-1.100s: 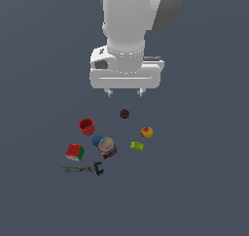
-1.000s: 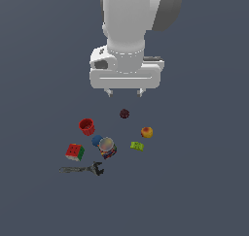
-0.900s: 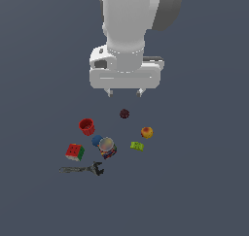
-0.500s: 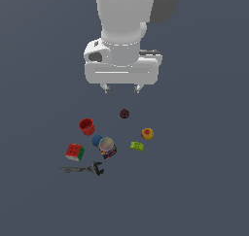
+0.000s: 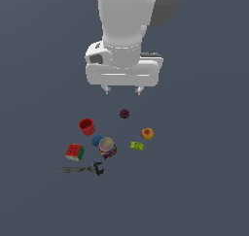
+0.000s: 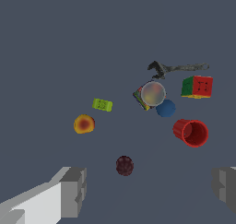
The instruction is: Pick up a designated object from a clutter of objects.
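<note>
The peach-like orange-yellow ball (image 5: 147, 133) with a red blush lies at the exterior view's right of the clutter; it also shows in the wrist view (image 6: 84, 124). My gripper (image 5: 122, 90) hangs open and empty above the floor, behind the clutter and apart from the ball. In the wrist view its two fingers (image 6: 73, 191) stand wide apart, with the dark maroon ball (image 6: 124, 165) between them. The clutter also holds a red cup (image 5: 87, 126), blue ball (image 5: 96, 141), multicoloured can (image 5: 107, 146), lime-green block (image 5: 137, 145), Rubik's cube (image 5: 75, 152) and dark wrench (image 5: 82, 169).
The dark maroon ball (image 5: 124, 113) lies nearest below the gripper. All items rest on a flat dark grey floor (image 5: 204, 181).
The arm has shifted a little toward the exterior view's left and slightly up. The gripper stays open. The peach-like ball has rolled slightly; the other objects have not moved.
</note>
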`<state>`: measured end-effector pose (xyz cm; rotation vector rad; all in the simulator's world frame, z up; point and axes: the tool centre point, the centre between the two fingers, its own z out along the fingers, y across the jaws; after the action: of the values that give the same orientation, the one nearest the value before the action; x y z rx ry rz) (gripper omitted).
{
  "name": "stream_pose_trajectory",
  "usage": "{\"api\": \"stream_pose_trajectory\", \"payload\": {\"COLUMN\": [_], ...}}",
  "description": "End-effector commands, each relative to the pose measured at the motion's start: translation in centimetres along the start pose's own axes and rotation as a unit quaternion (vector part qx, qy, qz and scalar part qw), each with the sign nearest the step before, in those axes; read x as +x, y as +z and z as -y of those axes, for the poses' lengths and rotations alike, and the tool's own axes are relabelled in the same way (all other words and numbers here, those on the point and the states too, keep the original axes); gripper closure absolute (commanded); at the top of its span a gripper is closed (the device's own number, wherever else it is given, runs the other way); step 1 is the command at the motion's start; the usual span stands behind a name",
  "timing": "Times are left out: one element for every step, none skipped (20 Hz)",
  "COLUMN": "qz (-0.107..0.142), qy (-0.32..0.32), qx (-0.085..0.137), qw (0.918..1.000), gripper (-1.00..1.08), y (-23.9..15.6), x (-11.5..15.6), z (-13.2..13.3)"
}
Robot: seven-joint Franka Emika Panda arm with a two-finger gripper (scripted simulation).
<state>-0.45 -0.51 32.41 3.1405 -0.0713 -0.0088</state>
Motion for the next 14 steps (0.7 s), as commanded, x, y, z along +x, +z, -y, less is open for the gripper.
{"api": "stream_pose_trajectory", "payload": {"qz": [0.0, 0.0, 0.0, 0.0, 0.0, 0.0, 0.0, 0.0, 0.0, 0.0, 0.0, 0.0, 0.0, -0.001], "qy": [0.01, 0.015, 0.021, 0.027, 0.033, 0.04, 0.048, 0.056, 0.064, 0.074, 0.083, 0.093, 0.104, 0.114], "qx": [0.0, 0.0, 0.0, 0.0, 0.0, 0.0, 0.0, -0.001, -0.001, -0.001, -0.001, -0.001, -0.001, -0.001], "qw": [0.9999, 0.9999, 0.9998, 0.9996, 0.9994, 0.9992, 0.9989, 0.9984, 0.9979, 0.9973, 0.9965, 0.9956, 0.9946, 0.9934], "gripper": [-0.92, -0.92, -0.92, -0.92, -0.92, -0.92, -0.92, -0.92, -0.92, -0.92, -0.92, -0.92, -0.92, -0.92], "y": [0.4, 0.6, 0.8, 1.1, 1.3, 1.6, 1.9, 2.2, 2.5, 2.9, 3.2, 3.6, 4.0, 4.5], "x": [0.1, 0.1, 0.2, 0.2, 0.3, 0.4, 0.4, 0.5, 0.5, 0.6, 0.7, 0.7, 0.8, 0.9], "z": [0.2, 0.3, 0.4, 0.5, 0.7, 0.8, 0.9, 1.1, 1.3, 1.4, 1.6, 1.8, 2.0, 2.3]}}
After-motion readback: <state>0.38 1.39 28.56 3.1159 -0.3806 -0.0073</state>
